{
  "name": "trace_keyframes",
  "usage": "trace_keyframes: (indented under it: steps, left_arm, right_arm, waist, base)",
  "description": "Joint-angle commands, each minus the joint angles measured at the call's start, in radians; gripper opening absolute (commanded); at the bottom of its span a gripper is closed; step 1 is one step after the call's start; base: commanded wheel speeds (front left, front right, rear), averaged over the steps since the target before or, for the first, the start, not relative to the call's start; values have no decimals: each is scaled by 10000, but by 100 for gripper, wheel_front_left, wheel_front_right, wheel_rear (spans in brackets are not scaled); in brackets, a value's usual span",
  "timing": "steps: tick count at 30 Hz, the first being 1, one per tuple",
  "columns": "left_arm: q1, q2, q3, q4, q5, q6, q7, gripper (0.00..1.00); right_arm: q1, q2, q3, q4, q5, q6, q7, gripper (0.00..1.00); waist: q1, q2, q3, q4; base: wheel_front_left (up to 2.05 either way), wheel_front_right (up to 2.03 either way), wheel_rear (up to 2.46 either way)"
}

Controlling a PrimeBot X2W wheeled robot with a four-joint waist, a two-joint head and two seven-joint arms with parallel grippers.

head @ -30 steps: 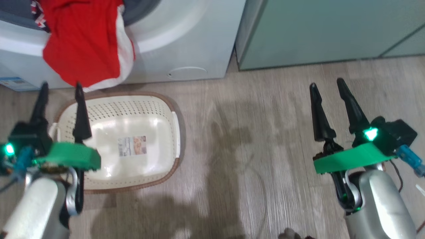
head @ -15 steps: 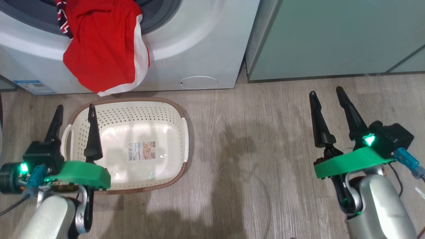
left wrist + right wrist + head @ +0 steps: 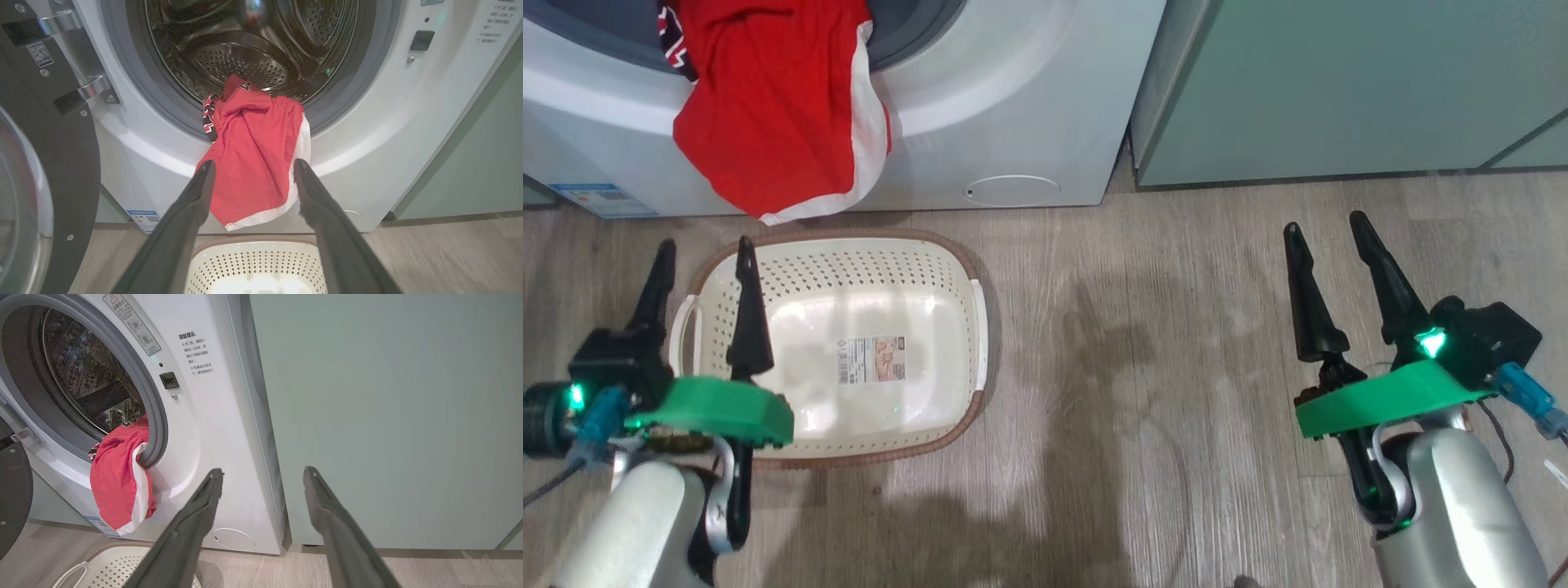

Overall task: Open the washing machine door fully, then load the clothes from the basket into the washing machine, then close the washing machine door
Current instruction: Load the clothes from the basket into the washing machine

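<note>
The red clothes hang half out of the washing machine mouth, draped over the grey gasket and down the white front. The black washing machine door stands swung open at the left. Below the clothes the cream basket sits on the floor with nothing in it. My left gripper is open over the basket's left end, short of the garment. My right gripper is open over bare floor at the right.
A pale green cabinet stands right of the washer. Wood-look floor lies between the basket and my right arm. A round filter cover sits low on the washer front.
The head camera has shifted, so the whole picture moved right and down. The grippers stay open and the clothes still hang from the drum mouth.
</note>
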Motion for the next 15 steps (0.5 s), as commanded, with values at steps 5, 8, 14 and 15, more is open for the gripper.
trace_keyframes:
  steps: [5,8,14,15]
  left_arm:
    - [-836,105,576,10,-85,-53,-120,100]
    - [-1245,75,609,261,-124,-131,-117,100]
    - [-2685,106,584,1468,-339,-632,172,100]
    - [-2958,108,596,1765,-409,-740,232,100]
  right_arm:
    - [-119,-20,252,-393,19,0,-58,100]
    - [-183,-20,266,-470,31,0,-72,100]
    - [-468,-20,411,-606,107,0,-109,100]
    - [-523,-20,447,-608,128,0,-120,100]
  waist:
    - [0,-1,215,-3]
    - [0,-1,447,-23]
    - [0,-1,1168,-223]
    - [0,-1,1285,-282]
  base:
    - [0,0,0]
    - [0,0,0]
    - [0,0,0]
    - [0,0,0]
